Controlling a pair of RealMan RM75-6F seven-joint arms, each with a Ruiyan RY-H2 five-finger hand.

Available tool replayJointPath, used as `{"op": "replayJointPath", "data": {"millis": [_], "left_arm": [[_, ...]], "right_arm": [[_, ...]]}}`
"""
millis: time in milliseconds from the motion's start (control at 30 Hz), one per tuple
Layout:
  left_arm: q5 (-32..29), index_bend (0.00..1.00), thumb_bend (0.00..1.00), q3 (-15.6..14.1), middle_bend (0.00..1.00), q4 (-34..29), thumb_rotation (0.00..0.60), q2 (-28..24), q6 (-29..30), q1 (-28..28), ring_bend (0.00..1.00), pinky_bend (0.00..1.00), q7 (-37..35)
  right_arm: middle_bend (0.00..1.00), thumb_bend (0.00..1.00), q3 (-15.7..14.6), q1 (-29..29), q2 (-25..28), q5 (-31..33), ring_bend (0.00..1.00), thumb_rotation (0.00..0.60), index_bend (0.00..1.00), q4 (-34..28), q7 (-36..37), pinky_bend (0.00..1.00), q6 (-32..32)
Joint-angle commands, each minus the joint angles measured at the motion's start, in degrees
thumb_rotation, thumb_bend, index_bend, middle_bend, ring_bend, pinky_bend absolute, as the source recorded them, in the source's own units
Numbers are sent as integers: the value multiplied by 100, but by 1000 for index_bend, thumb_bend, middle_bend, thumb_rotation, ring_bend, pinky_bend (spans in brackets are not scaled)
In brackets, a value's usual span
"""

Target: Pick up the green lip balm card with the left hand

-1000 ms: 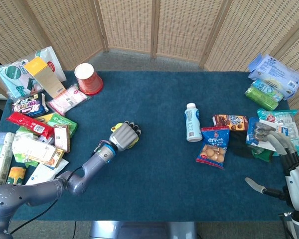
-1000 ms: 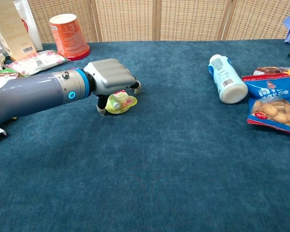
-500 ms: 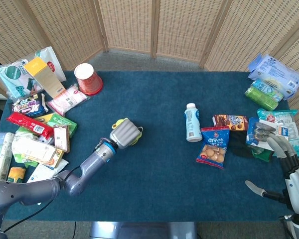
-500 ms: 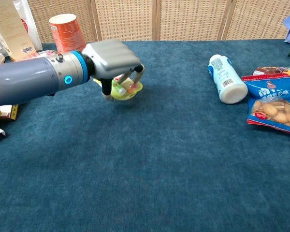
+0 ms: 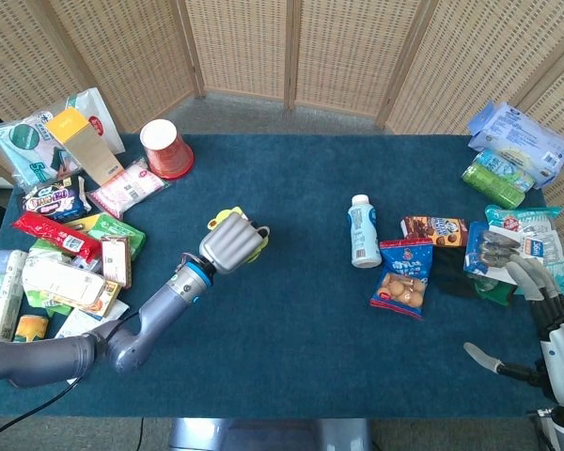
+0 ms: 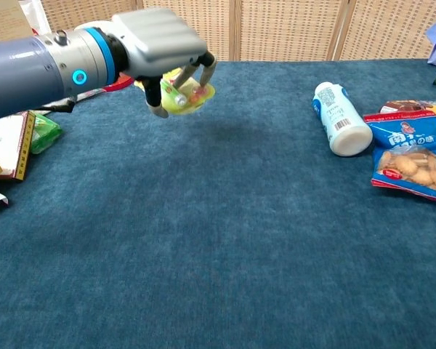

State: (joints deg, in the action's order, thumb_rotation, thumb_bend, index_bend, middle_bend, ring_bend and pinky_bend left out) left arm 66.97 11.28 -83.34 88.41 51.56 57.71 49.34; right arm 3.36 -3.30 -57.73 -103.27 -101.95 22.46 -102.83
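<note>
The green lip balm card (image 6: 184,94) is a yellow-green card with a small tube on it. My left hand (image 6: 160,48) grips it from above and holds it off the blue tablecloth, a shadow lying on the cloth below. In the head view the left hand (image 5: 231,241) hides most of the card (image 5: 226,219), only its green edge showing. My right hand (image 5: 543,310) rests at the table's right edge with fingers spread, holding nothing.
A pile of packets and boxes (image 5: 61,254) and a red cup (image 5: 165,147) fill the left side. A white bottle (image 5: 361,230), a blue snack bag (image 5: 402,275) and more packets (image 5: 508,160) lie to the right.
My left hand closed on the card and lifted it off the cloth, rising steadily over the last second. The right hand has stayed put.
</note>
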Motion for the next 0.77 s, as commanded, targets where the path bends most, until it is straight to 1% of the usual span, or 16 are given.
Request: {"op": "replayJointPath", "data": {"millis": [33,267,500,767], "left_arm": [[-103,891,0,45,923,-326,600,-254,172,-18,872,790,156],[-198,897,0,142,928,-999,600,-789,513,-95,876,790,260],[-272,899,0,322,929,-1571,600,-1294,762,-87,876,790,339],[-371,899,0,470,929,-2050,600,-1720,982,-58,877,790,417]], "right_arm": [[0,0,24,-22,19,29,0,600,0,-34,1,0,28],[0,0,114,-106,62,100,0,600,0,-127,-80,0,124],[0,0,12,-5,24,-31,0,600,0,-83,-140,0,21],[0,0,27,-18,22,-20,0,600,0,-99,-146,0,33]]}}
